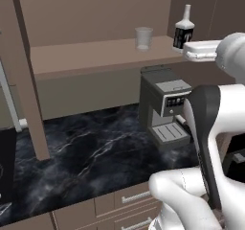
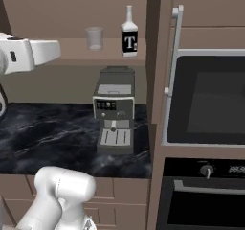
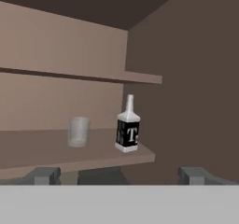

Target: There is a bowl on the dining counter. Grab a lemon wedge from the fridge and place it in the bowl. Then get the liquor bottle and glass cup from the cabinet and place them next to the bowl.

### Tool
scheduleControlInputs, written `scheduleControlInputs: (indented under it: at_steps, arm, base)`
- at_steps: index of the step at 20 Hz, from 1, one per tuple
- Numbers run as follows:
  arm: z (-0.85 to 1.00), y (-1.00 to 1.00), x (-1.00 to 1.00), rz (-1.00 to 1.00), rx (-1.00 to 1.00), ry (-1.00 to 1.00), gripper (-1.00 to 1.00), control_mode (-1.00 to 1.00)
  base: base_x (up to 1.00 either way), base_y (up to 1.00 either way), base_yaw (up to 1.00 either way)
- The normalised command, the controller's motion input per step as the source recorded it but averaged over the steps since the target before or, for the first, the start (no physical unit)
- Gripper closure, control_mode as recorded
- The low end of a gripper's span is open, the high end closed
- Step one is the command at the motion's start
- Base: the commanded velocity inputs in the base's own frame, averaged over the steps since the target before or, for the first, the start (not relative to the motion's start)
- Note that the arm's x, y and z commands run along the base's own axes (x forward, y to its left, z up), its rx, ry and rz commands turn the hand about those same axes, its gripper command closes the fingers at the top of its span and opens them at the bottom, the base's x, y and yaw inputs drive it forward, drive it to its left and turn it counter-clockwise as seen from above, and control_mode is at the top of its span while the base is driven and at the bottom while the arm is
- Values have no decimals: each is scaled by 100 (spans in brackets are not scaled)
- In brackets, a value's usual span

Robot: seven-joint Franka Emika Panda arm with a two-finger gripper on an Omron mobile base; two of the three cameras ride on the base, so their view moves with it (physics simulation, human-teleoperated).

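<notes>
Bottle point(image 3: 128, 125) near the shelf's point(image 3: 42, 153) right edge looks heavy, slippery; wide-open gripper point(image 3: 119, 175) should grasp its body.

Grey coffee machine point(image 1: 163, 107) on black marble counter point(image 1: 86, 152), beside built-in oven point(image 2: 206, 99)

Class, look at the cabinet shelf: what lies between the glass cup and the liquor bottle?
Nothing: bare shelf separates the glass cup from the liquor bottle, clearest in the hand view.
</notes>
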Motion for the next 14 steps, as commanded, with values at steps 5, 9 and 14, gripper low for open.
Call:
scheduleControlInputs:
  at_steps: [5, 9, 14]
  arm:
    - [0, -3, 28, 0, 5, 2, -100, -100]
    - [-3, -12, 21, 0, 9, 0, -100, -100]
    - [-1, -5, 28, 0, 8, 0, -100, -100]
  base:
    - [0, 0, 0]
    - [0, 0, 0]
    - [0, 0, 0]
